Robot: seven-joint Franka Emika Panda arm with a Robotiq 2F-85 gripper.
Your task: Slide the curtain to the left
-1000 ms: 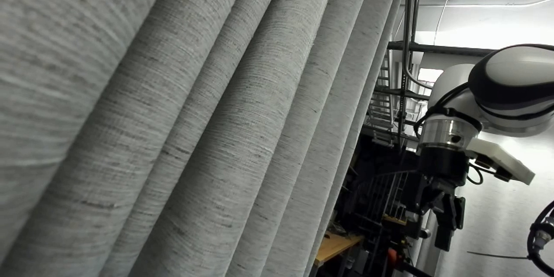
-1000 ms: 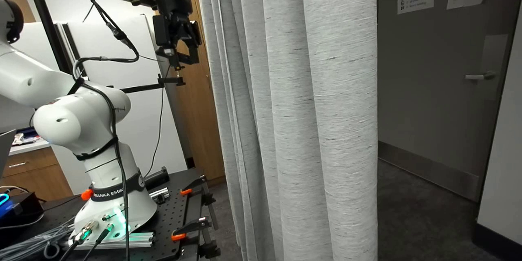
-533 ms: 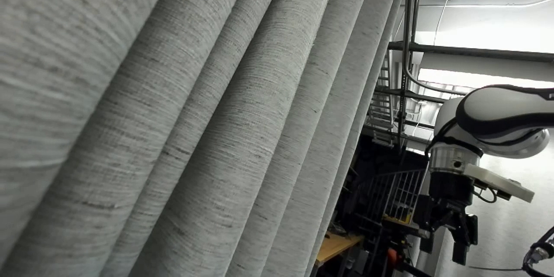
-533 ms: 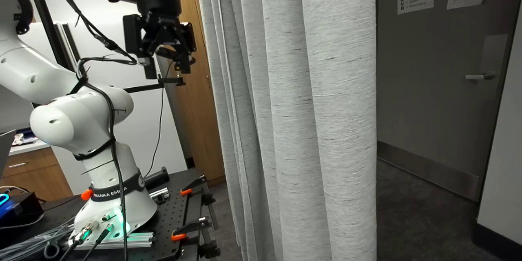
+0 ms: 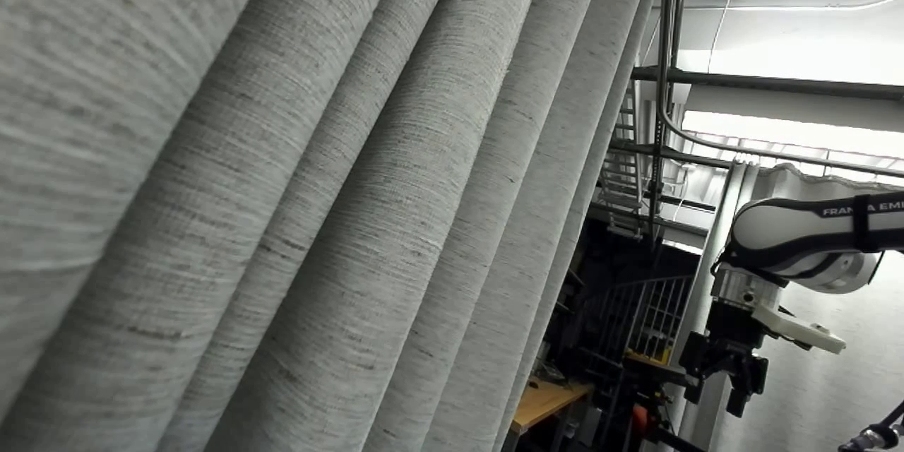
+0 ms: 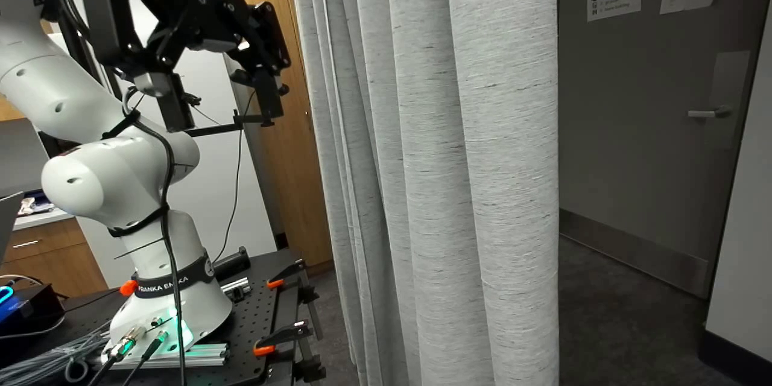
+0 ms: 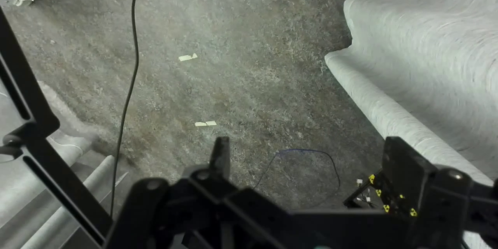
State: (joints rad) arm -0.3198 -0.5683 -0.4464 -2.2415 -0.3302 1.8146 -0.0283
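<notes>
The curtain (image 5: 395, 226) is a very large light grey drape with deep pleats, and it also hangs mid-frame in an exterior view (image 6: 434, 163). My gripper (image 6: 224, 114) points down with its fingers wide apart and nothing between them. It is left of the curtain there, apart from it in the picture. In an exterior view the gripper (image 5: 713, 399) is at the lower right, beyond the curtain's edge. In the wrist view the gripper (image 7: 309, 142) is open above the floor. Grey pleated fabric (image 7: 428, 46) hangs at the right; I cannot tell which side of the curtain this is.
More grey fabric (image 7: 78, 186) and a black slotted bar (image 7: 23, 97) are at the left in the wrist view. A cable (image 7: 132, 70) lies on the floor (image 7: 253, 85). A black arm (image 6: 211, 130) stands behind the gripper. A door (image 6: 639, 132) is beyond the curtain.
My gripper has come lower in an exterior view, and larger and farther left in an exterior view, where its spread fingers show more clearly. The curtain has barely shifted.
</notes>
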